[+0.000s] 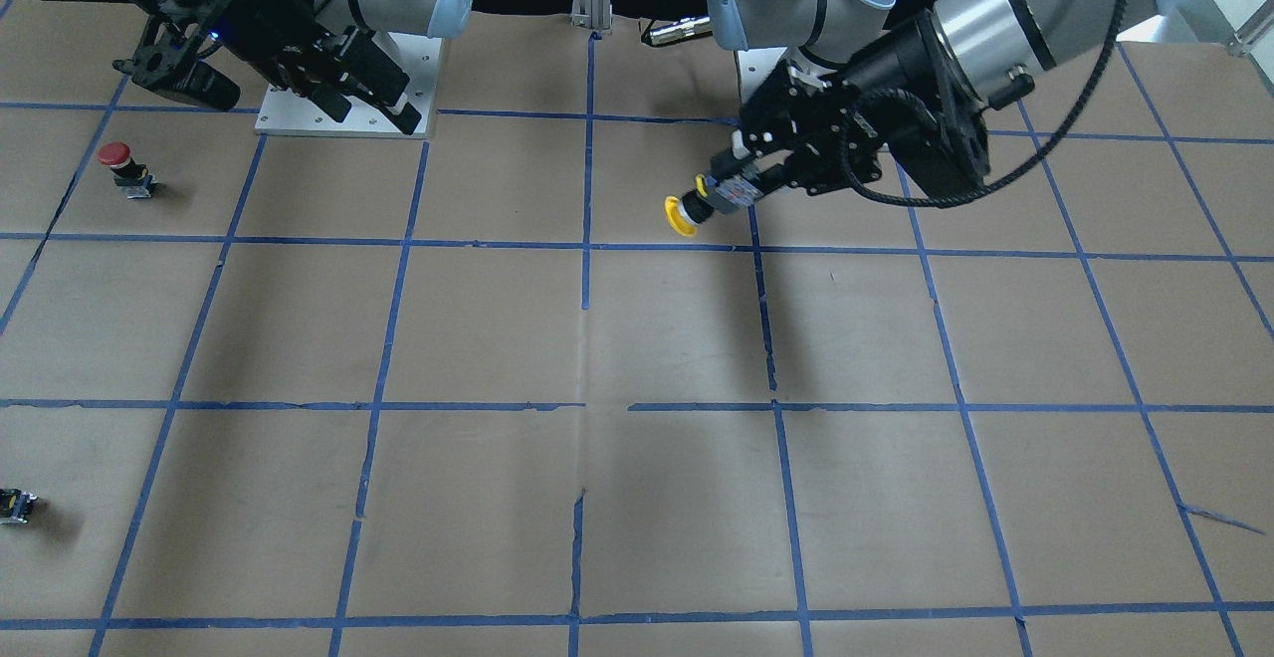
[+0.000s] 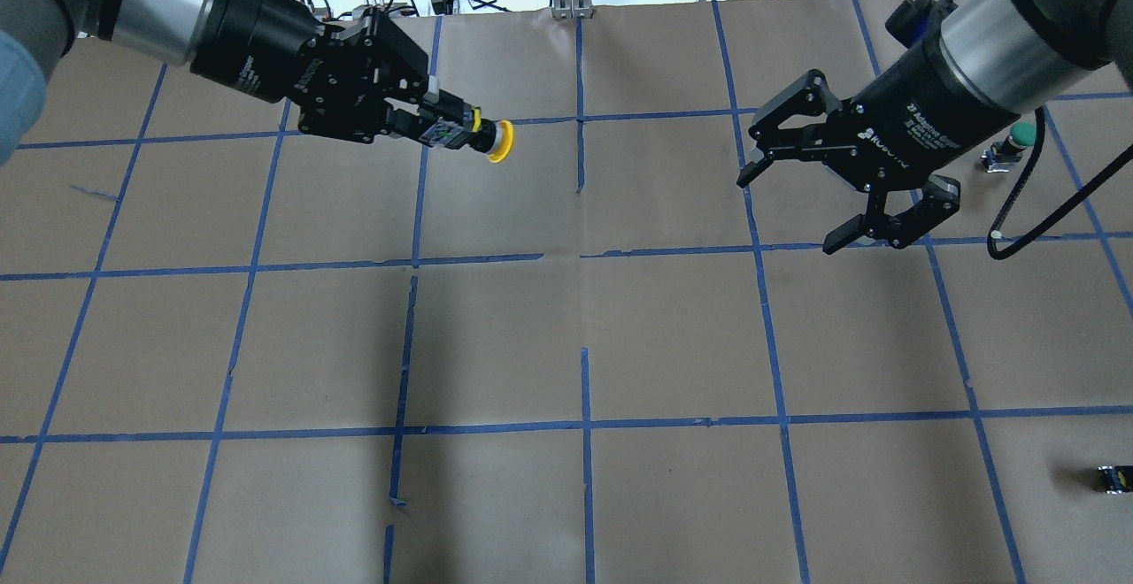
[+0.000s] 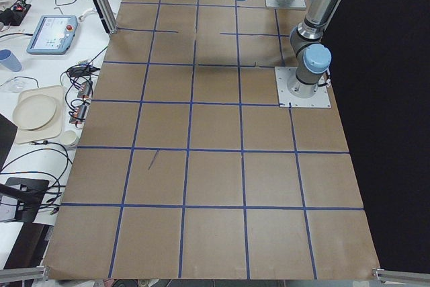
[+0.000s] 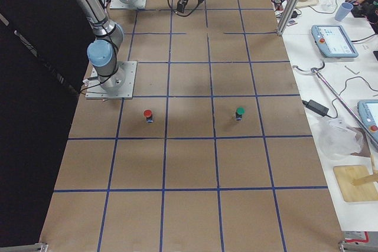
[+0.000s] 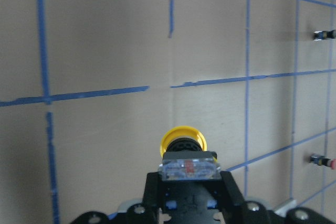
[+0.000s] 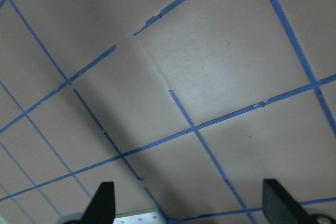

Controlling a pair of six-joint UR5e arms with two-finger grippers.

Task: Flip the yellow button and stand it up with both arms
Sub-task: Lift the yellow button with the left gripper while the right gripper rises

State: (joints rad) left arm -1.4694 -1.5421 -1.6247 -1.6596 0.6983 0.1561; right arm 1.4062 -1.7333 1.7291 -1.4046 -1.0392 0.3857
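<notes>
The yellow button (image 2: 496, 141) is held sideways above the table, its yellow cap pointing toward the table's middle. My left gripper (image 2: 445, 129) is shut on its black-and-grey body. The same hold shows in the front view, with the button (image 1: 689, 212) sticking out of the gripper (image 1: 739, 187), and in the left wrist view (image 5: 182, 141). My right gripper (image 2: 790, 211) is open and empty, well to the right of the button, hovering over the table. It also shows in the front view (image 1: 373, 116) and in the right wrist view (image 6: 191, 203), with only taped table beneath it.
A red-capped button (image 1: 124, 167) stands on the right arm's side, and a green-capped one (image 2: 1018, 137) stands near the right wrist. A tiny capless black-and-yellow part (image 2: 1113, 478) lies near the table's right edge. Blue tape lines grid the brown table (image 2: 584, 345).
</notes>
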